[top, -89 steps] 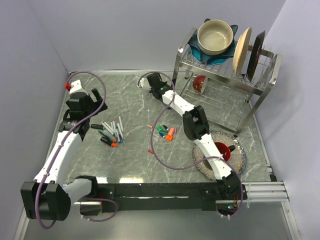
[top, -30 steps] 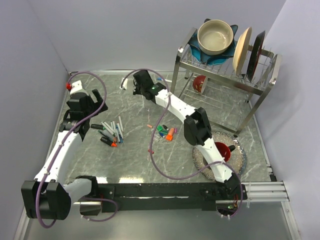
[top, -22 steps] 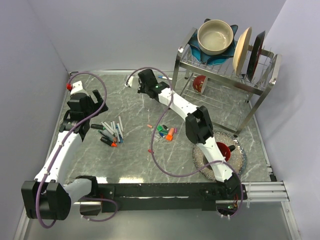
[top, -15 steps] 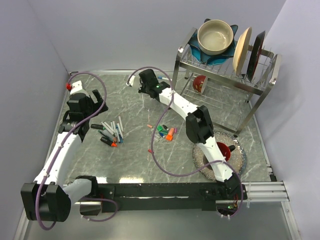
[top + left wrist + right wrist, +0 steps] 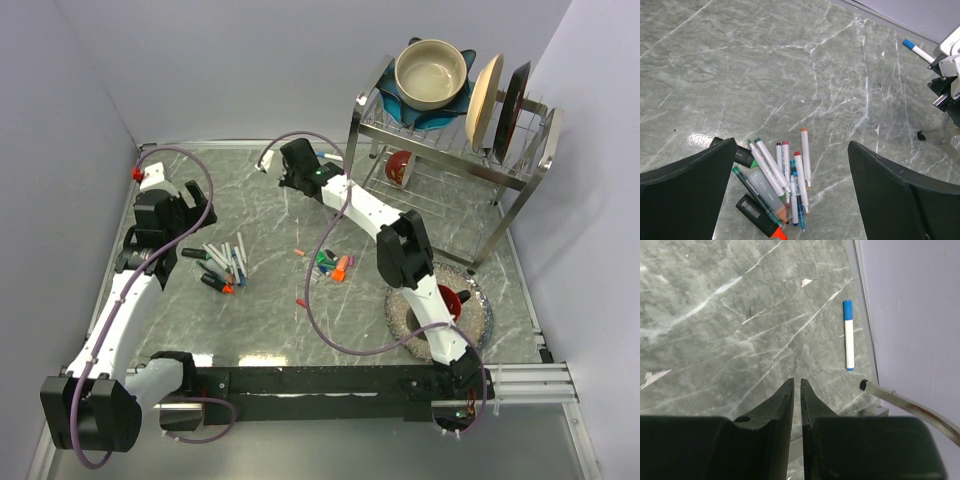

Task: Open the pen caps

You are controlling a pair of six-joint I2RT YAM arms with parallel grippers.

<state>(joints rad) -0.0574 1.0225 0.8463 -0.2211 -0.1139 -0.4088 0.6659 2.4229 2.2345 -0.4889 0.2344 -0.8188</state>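
Note:
Several loose pen caps in green, orange, red and blue lie in a small heap mid-table. Left of them lies a pile of uncapped markers, also in the left wrist view. My left gripper hovers wide open above and behind that pile, holding nothing. A white marker with a blue cap lies by the far wall. My right gripper hangs just left of it, its jaws nearly together with only a thin slit and nothing between them.
A metal dish rack with a bowl, plates and a red cup stands at the far right; one of its legs is close to my right gripper. A glass plate lies near right. Walls bound the far and left edges.
My right gripper has swung slightly left along the far edge, and its jaws have parted a sliver. The left gripper has drawn back slightly from the marker pile.

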